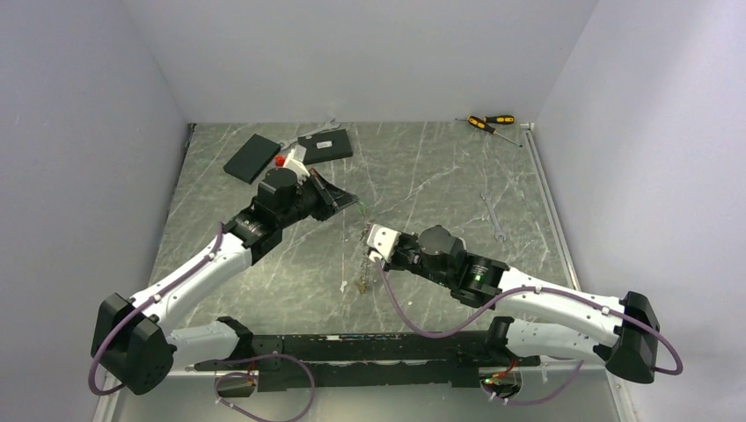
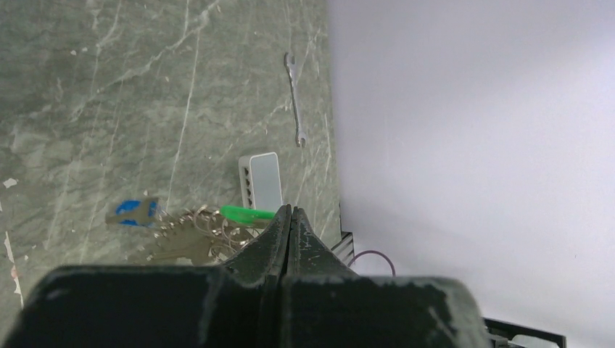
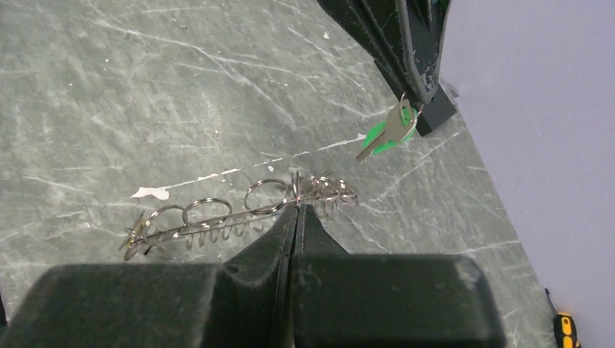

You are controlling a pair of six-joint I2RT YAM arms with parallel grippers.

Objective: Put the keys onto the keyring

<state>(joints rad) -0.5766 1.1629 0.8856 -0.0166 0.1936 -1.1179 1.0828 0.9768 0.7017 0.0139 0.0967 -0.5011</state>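
Two pinches sat mid-frame, well clear of table [image 1: 440,176] edges: your left gripper [image 2: 290,217] held the green key [image 3: 388,133], your right gripper [image 3: 296,214] the keyring [image 3: 239,217].

In the right wrist view you lose most of the left hand [image 3: 419,90] above the top edge. Only its dark tips show, and they cover the top of the small loop that carries the green key [image 3: 388,134]. The right hand [image 3: 296,210] hides the near side of the keyring [image 3: 323,190] and the foot of the upright ring at its tips. A screwdriver [image 3: 564,330] is cropped at the bottom right corner. From the left wrist, the hand's own body covers the lower part of the keyring and one end of the green key. From above, the keyring is only thin glints, too small for you to count keys.
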